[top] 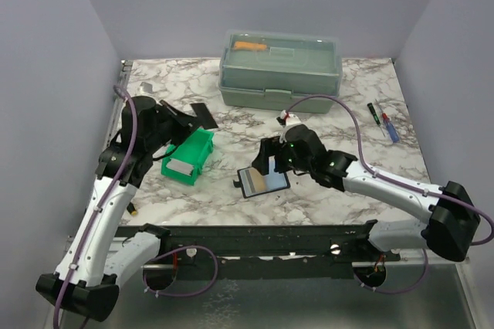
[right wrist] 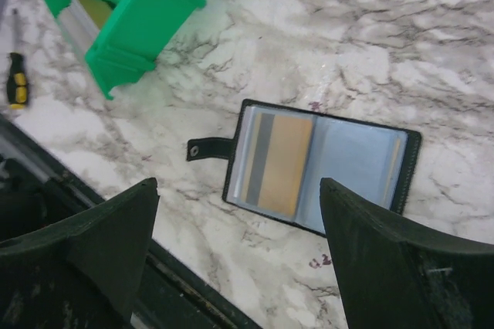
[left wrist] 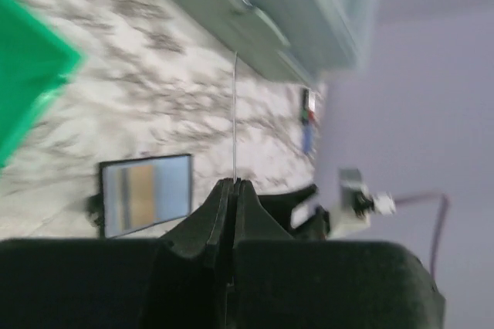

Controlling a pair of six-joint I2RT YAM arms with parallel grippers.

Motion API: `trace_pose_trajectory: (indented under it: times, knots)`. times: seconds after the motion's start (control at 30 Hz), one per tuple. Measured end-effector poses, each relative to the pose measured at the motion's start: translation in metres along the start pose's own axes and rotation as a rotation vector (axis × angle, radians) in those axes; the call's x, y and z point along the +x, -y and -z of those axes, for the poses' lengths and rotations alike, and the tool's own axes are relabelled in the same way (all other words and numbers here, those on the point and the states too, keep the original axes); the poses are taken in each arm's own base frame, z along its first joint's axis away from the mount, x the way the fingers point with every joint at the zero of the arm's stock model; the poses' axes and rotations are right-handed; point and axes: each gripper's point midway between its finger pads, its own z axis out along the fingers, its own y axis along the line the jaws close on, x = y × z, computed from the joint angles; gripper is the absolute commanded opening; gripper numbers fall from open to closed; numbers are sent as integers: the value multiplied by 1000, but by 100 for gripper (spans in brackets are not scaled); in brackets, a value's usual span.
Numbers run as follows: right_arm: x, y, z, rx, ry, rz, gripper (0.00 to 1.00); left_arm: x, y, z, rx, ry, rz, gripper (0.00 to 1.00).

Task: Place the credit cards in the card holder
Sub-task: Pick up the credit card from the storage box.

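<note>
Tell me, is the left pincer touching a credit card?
Touching. The left wrist view shows the left pincer shut on a thin credit card, seen edge-on, rising from between its tips.

no readable text, labels, brands or numbers anywhere

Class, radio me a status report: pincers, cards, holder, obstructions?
Left pincer shut on a card. Right pincer open above card holder. Holder open flat, yellowish card pocketed. Green bin apart, not blocking.

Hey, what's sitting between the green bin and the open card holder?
Only bare marble table lies between the bin and the card holder, apart from the holder's own strap; the right wrist view shows it.
</note>
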Motion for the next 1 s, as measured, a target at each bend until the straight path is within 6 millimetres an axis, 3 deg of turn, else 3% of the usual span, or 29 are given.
trace_pose_trajectory:
  times: [0.07,0.17,0.27,0.33,0.4,0.57,0.7,1.0]
  knots:
    - [1,2,2,-59,-7,-48,88,18,25,-1,199,-78,-54,0]
    - [-3,1,18,-191,18,-146,85,57,46,-26,391,-241,-126,0]
    - [-23,-5,44,-340,106,-242,79,100,32,-52,450,-379,-145,0]
    - [-40,-12,61,-437,172,-293,76,118,24,-54,481,-429,-149,0]
    - [-56,-17,75,-512,227,-332,71,130,30,-48,547,-459,-166,0]
    - [-77,-19,86,-580,275,-410,64,137,64,-28,731,-450,-212,0]
    - [-83,-19,85,-626,272,-471,56,144,72,-20,800,-452,-216,0]
    - [-57,-22,68,-766,186,-622,41,146,78,-15,858,-430,-190,0]
